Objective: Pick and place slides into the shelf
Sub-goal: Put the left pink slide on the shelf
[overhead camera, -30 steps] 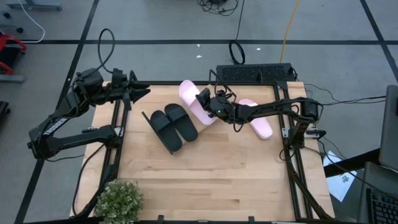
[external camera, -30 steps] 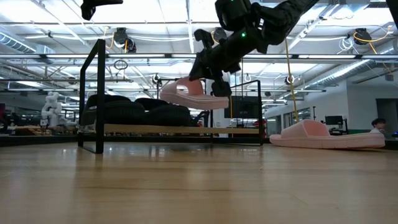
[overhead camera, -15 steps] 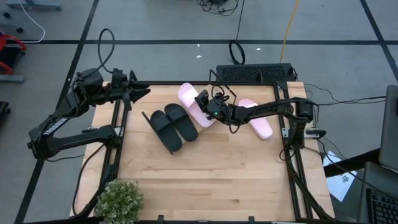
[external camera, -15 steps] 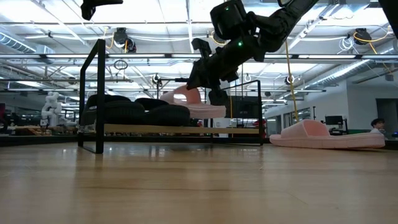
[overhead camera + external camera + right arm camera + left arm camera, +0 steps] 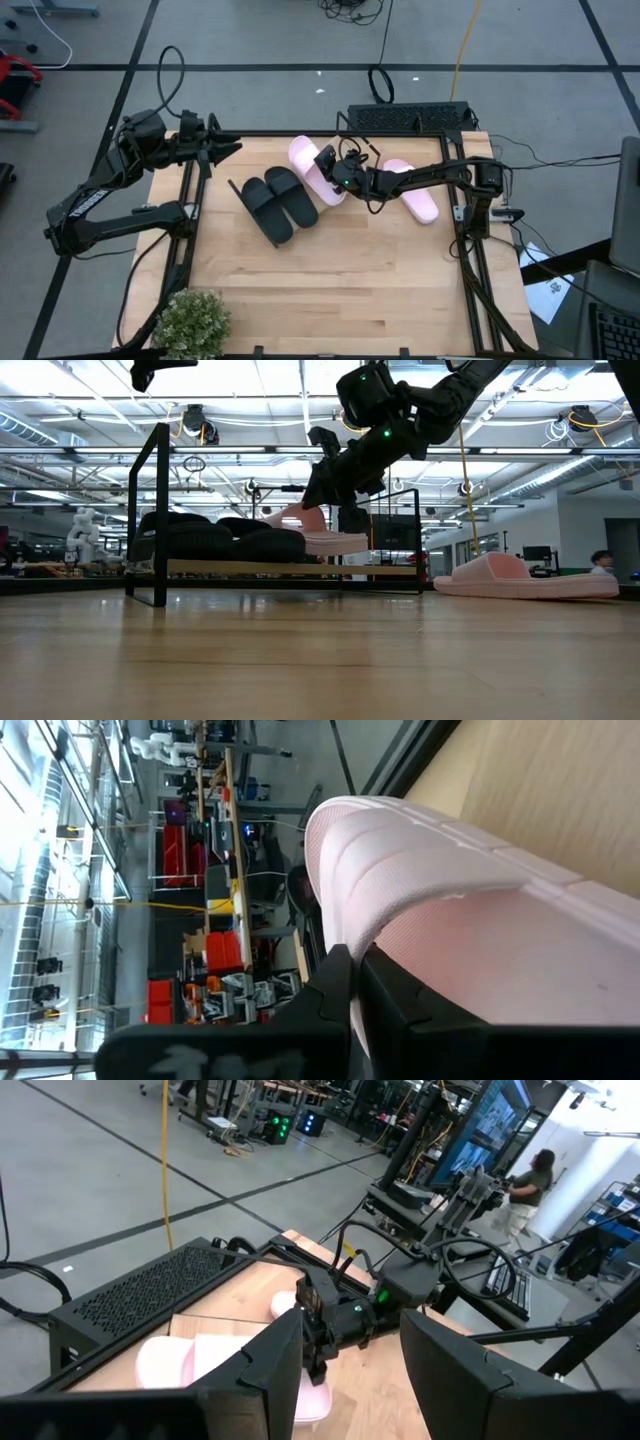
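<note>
The held pale pink slide (image 5: 312, 163) (image 5: 318, 541) is over the right part of the shelf (image 5: 290, 568), a wooden board in a black wire frame (image 5: 160, 510). The black pair (image 5: 280, 200) (image 5: 215, 538) lies on the shelf's left part. My right gripper (image 5: 334, 172) (image 5: 336, 506) is shut on the pink slide. The second pink slide (image 5: 412, 190) (image 5: 520, 575) lies sole down on the table, to the right. My left gripper (image 5: 226, 148) (image 5: 350, 1380) waits, open, above the table's far left corner. My right gripper pinches the pink slide's wide strap (image 5: 372, 945) at its edge, one finger (image 5: 330, 992) on each face. It comes slanting down from the table's right. The slide sits about level, its sole right at the shelf board; whether it rests there I cannot tell.
A potted plant (image 5: 190, 322) stands at the near left corner. A black perforated box (image 5: 410, 117) lies beyond the far edge. The black metal frame (image 5: 470, 250) runs along the table's sides. Bare wood (image 5: 330, 280) fills the near half.
My right gripper has moved down, carrying the pink slide from well above the shelf to board height beside the black pair. The slide has gone from raised and tilted to about level. The gripper has stayed shut on it.
</note>
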Available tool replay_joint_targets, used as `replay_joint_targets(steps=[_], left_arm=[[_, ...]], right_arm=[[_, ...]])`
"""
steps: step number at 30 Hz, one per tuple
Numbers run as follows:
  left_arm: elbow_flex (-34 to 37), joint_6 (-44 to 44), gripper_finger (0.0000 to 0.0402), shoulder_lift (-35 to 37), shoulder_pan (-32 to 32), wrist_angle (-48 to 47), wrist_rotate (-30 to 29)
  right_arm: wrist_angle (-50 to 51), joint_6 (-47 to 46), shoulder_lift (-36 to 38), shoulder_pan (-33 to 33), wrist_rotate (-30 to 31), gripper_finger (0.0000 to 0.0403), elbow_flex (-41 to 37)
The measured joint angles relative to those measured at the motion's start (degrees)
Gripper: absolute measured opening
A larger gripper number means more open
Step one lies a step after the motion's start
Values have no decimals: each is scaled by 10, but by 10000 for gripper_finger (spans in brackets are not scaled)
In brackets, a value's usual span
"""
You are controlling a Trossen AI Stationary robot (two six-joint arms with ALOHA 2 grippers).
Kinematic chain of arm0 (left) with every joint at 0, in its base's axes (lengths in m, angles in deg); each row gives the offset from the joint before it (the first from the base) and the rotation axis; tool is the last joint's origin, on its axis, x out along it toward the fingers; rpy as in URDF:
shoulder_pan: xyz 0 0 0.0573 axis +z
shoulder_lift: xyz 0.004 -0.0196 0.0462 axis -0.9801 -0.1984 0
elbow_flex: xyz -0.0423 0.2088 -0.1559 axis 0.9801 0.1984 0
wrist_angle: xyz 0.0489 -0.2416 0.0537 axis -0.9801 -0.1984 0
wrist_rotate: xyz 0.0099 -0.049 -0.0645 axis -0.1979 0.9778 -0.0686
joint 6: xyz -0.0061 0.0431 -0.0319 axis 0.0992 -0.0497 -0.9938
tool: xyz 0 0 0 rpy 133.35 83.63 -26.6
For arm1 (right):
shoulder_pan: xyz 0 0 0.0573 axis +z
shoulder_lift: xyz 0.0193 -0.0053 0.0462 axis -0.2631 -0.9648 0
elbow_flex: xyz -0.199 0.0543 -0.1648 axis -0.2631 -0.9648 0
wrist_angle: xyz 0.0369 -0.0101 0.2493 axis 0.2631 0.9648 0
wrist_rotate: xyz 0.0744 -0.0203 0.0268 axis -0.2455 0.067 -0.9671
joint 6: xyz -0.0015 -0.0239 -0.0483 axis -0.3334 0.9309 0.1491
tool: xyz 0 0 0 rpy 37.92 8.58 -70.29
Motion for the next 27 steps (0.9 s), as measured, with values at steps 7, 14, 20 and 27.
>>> replay_joint_targets(steps=[7,14,20,27], left_arm=[[0,0,165,0,0,0,0],[0,-2,165,0,0,-1,0],[0,-1,165,0,0,-1,0],[0,0,165,0,0,-1,0]], right_arm=[[-13,-34,-29,0,-12,0,4],[-18,-13,-46,-9,-42,0,32],[6,-25,-45,-11,-54,0,37],[13,-27,-45,-11,-56,2,37]])
